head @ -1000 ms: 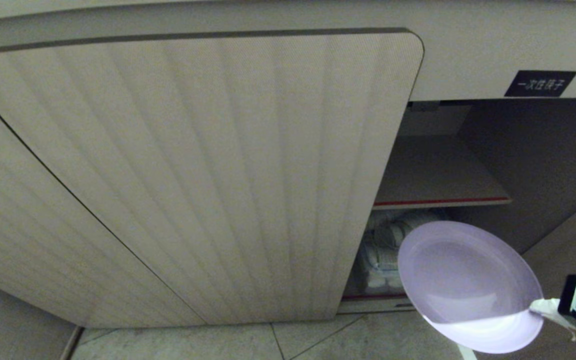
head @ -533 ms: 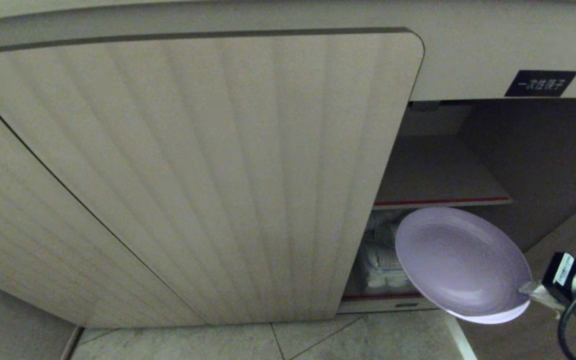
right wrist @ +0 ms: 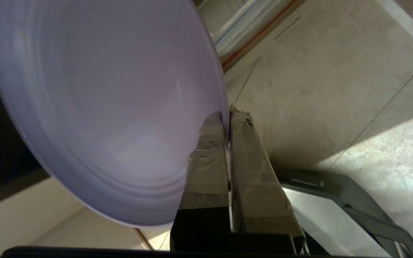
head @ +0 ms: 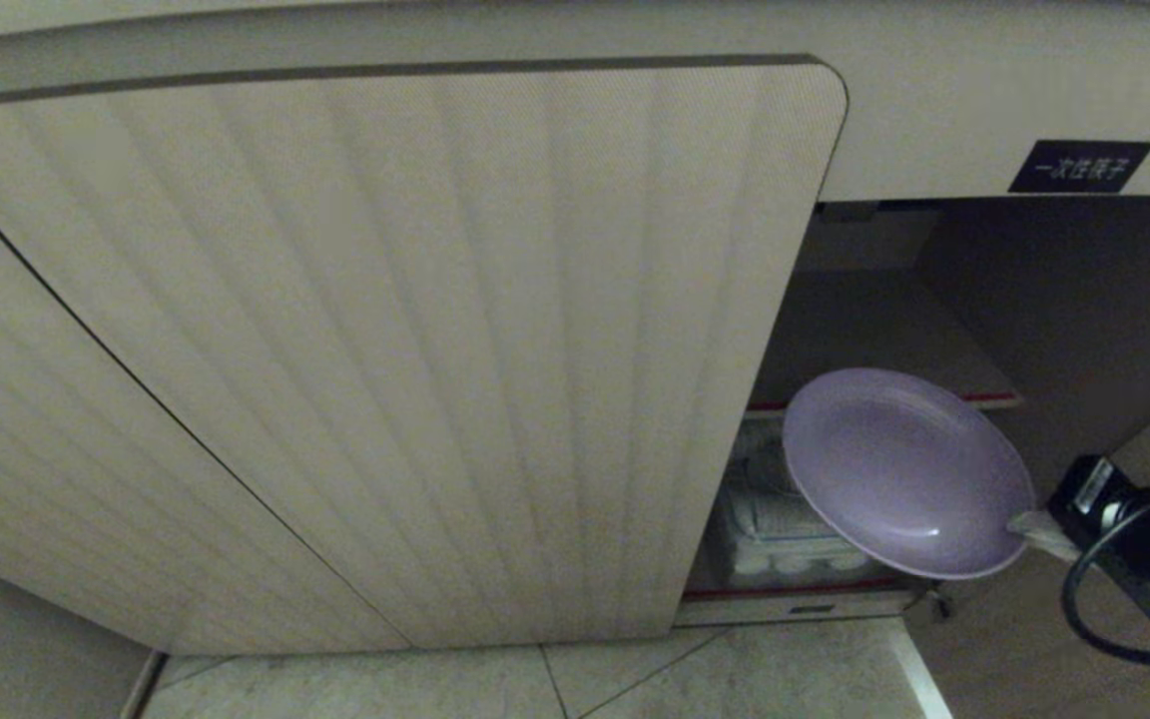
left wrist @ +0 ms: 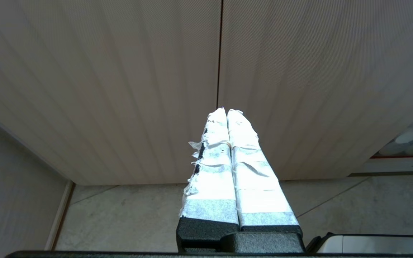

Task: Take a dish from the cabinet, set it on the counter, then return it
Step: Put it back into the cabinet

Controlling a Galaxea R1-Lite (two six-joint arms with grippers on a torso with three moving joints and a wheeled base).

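Observation:
The lavender dish hangs tilted in front of the open right bay of the beige cabinet, its upper rim level with the red-edged shelf. My right gripper is shut on the dish's right rim, taped fingers either side of the edge. My left gripper is shut on nothing, parked low before the ribbed cabinet doors. The counter is out of view.
A black label with white characters sits above the open bay. White wrapped stacks lie on the bottom shelf behind the dish. The ribbed door stands to the left of the opening. Tiled floor lies below.
The right gripper has carried the dish up and into the cabinet opening, out of the lit patch. Its rim now reaches the red-edged shelf. The left arm has stayed still.

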